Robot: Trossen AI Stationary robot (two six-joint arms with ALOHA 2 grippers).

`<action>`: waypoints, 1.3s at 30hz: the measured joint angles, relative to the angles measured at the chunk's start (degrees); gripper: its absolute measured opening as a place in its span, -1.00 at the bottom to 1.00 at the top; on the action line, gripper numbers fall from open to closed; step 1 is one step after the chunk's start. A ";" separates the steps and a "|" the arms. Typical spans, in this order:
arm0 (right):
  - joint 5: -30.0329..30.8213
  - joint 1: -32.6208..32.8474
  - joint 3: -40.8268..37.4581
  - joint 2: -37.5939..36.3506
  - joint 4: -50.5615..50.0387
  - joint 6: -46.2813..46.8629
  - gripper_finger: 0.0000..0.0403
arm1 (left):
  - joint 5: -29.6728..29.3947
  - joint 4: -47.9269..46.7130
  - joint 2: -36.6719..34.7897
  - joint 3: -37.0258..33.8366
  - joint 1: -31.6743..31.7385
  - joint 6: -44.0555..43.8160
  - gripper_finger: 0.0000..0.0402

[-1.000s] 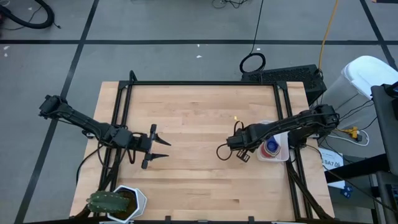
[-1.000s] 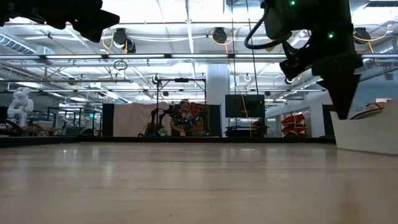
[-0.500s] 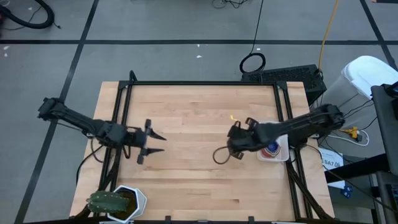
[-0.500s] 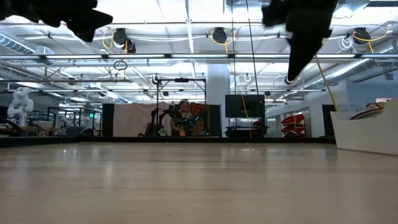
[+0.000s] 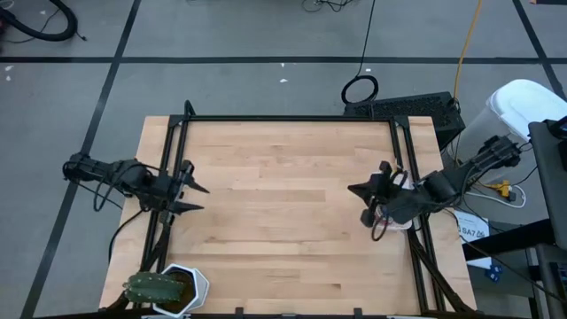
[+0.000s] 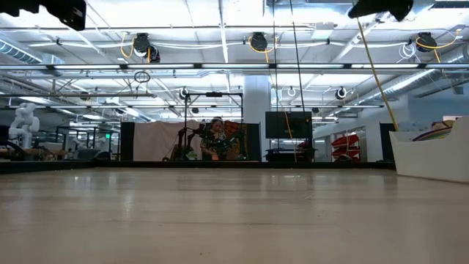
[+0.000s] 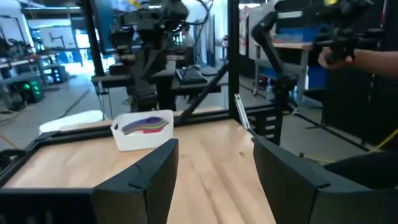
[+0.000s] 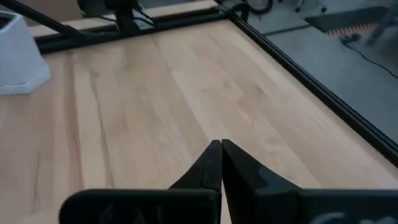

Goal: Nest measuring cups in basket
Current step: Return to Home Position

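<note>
High view: two dark arms sit at opposite edges of one light wooden counter [image 5: 283,177]. The left end effector [image 5: 197,198] hangs over the left edge, by the black metal frame [image 5: 283,119] round the counter, with its two fingers spread wide and nothing between them. The left wrist view confirms this, showing bare wood in the gap of the left end effector [image 7: 214,144].

The right end effector [image 5: 352,188] is over the right side of the counter and points inward. In the right wrist view its two fingers are pressed together tip to tip, clenched on nothing [image 8: 221,146].

One small shallow white rectangular basket [image 7: 144,137] stands at the counter's right edge. In the high view it is almost wholly hidden under the right arm. The low view shows its white wall [image 6: 432,158] resting on the wood.

Inside it sit the plastic measuring cups [image 7: 146,124], nested as one stack, with their flat handles fanned in purple-blue, yellow, green and red bands. How many there are cannot be counted.

One white hexagonal pot with a green plant [image 5: 177,288] stands at the near left corner, well apart from both arms.

A person's forearm [image 7: 373,59] shows beyond the counter in the left wrist view.
</note>
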 joint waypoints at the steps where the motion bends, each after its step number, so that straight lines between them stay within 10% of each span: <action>1: 0.00 0.00 -2.11 -1.62 1.88 -1.03 -1.00 | 0.28 0.01 0.07 -0.01 0.00 0.11 0.05; 18: -7.74 -8.26 -29.31 -26.25 23.34 -16.35 -1.00 | 1.74 12.24 0.54 -8.22 12.70 -3.87 0.05; 29: -24.33 -20.41 -38.29 -28.40 33.97 -19.06 -1.00 | 14.22 12.35 3.95 -8.22 23.65 -5.16 0.05; 39: -24.83 -21.55 -46.83 -28.38 50.28 -21.41 -1.00 | 14.20 16.56 5.35 -8.22 24.71 -2.92 0.05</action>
